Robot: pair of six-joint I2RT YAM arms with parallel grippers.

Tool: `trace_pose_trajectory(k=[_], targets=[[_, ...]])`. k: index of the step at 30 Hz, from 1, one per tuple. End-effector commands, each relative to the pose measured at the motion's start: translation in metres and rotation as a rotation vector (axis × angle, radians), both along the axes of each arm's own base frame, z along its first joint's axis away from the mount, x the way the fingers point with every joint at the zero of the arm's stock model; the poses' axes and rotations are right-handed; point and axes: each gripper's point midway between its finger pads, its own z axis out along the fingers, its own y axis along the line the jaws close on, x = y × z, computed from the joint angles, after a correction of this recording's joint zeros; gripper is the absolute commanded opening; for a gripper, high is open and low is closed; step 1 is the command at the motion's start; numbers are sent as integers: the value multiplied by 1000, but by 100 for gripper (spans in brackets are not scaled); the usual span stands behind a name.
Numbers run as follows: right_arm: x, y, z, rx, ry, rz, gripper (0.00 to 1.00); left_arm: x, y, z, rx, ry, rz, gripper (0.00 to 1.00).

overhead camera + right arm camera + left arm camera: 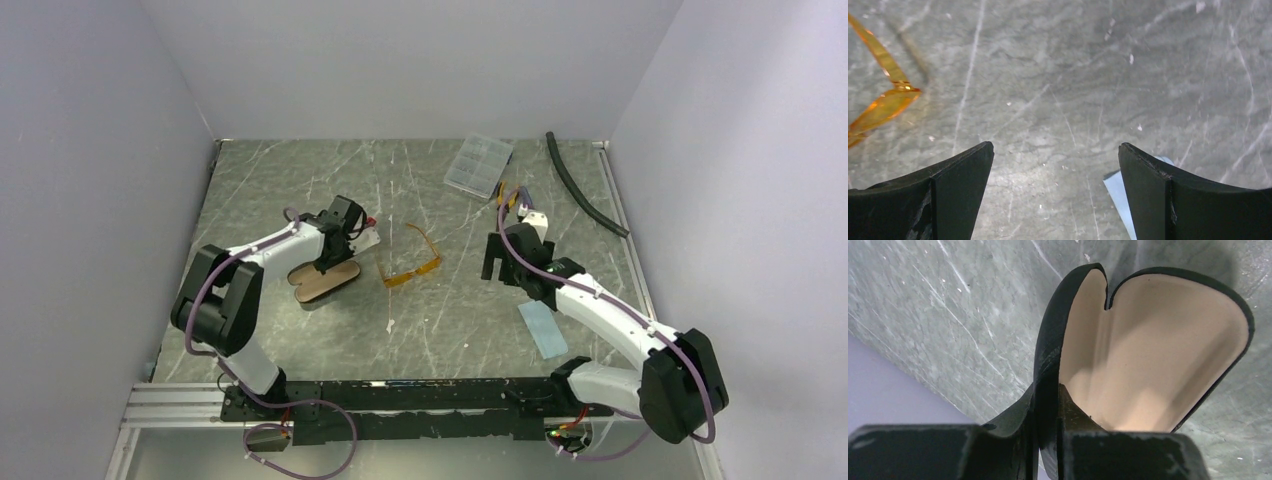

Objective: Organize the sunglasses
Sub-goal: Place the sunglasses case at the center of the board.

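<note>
The orange sunglasses (415, 264) lie unfolded on the table between the two arms; one lens and an arm show at the left edge of the right wrist view (883, 107). The tan-and-black glasses case (325, 280) lies open to their left. My left gripper (328, 262) is shut on the case's black rim; in the left wrist view (1048, 405) the wall sits pinched between the fingers, with the tan lining (1148, 350) beyond. My right gripper (490, 262) is open and empty, to the right of the sunglasses, over bare table (1055, 160).
A light blue cloth (543, 327) lies beside the right arm and shows by the right finger (1115, 187). A clear compartment box (478, 165), orange-handled pliers (512, 200) and a black hose (585, 188) lie at the back right. Pale walls enclose three sides.
</note>
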Motion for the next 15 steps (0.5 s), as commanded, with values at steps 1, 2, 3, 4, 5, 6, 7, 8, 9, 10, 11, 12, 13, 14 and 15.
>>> trace_pose_trajectory(k=[1, 2, 3, 4, 5, 6, 7, 8, 9, 10, 11, 12, 13, 14, 15], targets=[[-16, -20, -16, -43, 78, -129, 98, 17, -8, 4, -23, -28, 1, 16], [-19, -25, -19, -54, 88, -159, 97, 16, -9, 3, -30, -22, -1, 20], [-22, -30, -22, -62, 98, -189, 94, 16, -10, 4, -39, -21, -1, 24], [-25, -33, -25, -68, 107, -215, 91, 15, -12, 5, -49, -20, -3, 29], [-29, -37, -28, -73, 116, -237, 88, 14, -13, 7, -56, -20, -3, 32], [-31, -38, -31, -71, 124, -253, 85, 14, -13, 9, -64, -21, -3, 34], [-33, -39, -34, -67, 131, -263, 83, 13, -13, 11, -69, -20, -3, 36], [-36, -39, -37, -63, 138, -271, 81, 12, -14, 13, -75, -22, -2, 39], [-37, -40, -40, -60, 146, -277, 79, 11, -14, 15, -80, -22, -3, 42], [-39, -41, -42, -61, 154, -286, 77, 11, -15, 17, -87, -25, -3, 44], [-41, -42, -44, -65, 160, -296, 75, 10, -15, 20, -91, -27, -2, 47], [-42, -43, -46, -67, 167, -315, 73, 10, -15, 22, -94, -30, 0, 50], [-45, -46, -48, -75, 177, -335, 72, 9, -15, 25, -96, -33, 0, 54], [-48, -49, -50, -86, 189, -351, 71, 9, -15, 28, -99, -36, 0, 56], [-50, -51, -52, -92, 197, -363, 70, 9, -15, 31, -102, -42, 0, 60]])
